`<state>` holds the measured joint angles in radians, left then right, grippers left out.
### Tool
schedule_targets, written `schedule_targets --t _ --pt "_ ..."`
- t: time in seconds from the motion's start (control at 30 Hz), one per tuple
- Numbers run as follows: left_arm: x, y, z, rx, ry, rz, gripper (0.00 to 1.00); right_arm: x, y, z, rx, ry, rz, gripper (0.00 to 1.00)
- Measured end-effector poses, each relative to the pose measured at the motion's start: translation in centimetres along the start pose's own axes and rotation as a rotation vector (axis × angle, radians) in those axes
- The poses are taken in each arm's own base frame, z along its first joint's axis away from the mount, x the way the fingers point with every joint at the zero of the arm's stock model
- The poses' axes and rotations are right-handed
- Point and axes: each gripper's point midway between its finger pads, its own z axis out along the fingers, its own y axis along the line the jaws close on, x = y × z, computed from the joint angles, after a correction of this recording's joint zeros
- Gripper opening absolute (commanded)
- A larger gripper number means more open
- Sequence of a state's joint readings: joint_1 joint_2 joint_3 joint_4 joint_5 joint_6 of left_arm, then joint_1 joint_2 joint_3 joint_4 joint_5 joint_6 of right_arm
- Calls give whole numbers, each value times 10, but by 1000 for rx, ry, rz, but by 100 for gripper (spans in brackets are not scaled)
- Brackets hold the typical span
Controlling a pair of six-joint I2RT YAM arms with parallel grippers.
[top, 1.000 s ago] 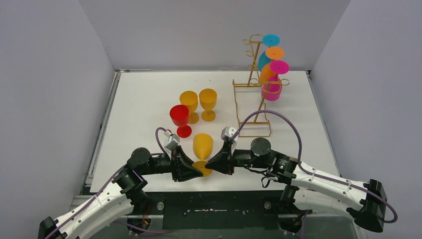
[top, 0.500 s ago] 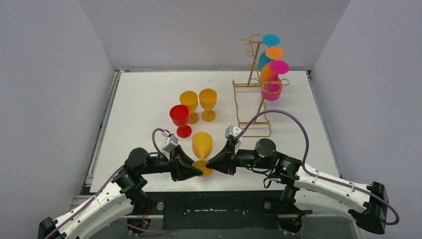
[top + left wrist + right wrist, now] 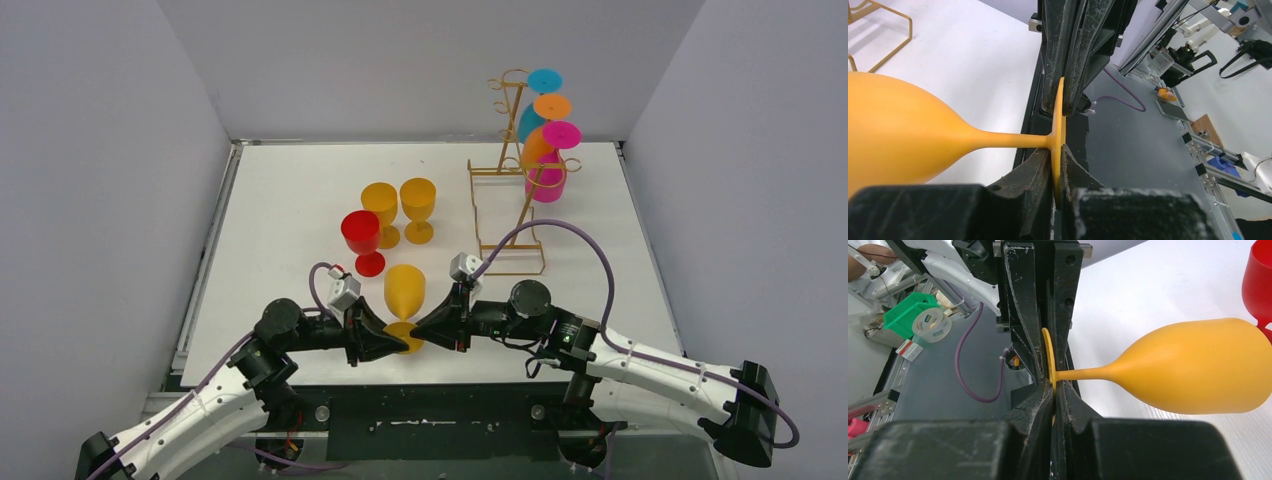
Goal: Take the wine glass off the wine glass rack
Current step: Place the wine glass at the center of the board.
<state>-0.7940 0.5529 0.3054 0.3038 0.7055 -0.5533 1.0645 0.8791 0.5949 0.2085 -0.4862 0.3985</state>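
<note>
Note: left fingers (image 3: 1034,175) and right fingers (image 3: 1034,407) both pinch the thin foot of the yellow-orange plastic wine glass (image 3: 406,288); I fear uneven pulling twists it loose.

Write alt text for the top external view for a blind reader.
Left tool and right tool both grip the foot of a sideways orange-yellow wine glass at the near edge of the table. A red glass and two yellow glasses stand behind it; the gold wine glass rack at back right holds three coloured glasses.
</note>
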Motion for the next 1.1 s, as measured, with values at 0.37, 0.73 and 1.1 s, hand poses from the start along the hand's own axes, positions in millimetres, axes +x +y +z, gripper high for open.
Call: schedule_targets --t 0.37,0.73,1.1 --pt "1 3 -7 -5 -25 176 0 1 4 3 -14 2 25 29" --pt "17 11 -15 5 23 404 0 -66 -14 -8 237 -58 69 78" --pt "20 2 -17 97 33 576 0 -96 -63 -22 458 13 129 82"
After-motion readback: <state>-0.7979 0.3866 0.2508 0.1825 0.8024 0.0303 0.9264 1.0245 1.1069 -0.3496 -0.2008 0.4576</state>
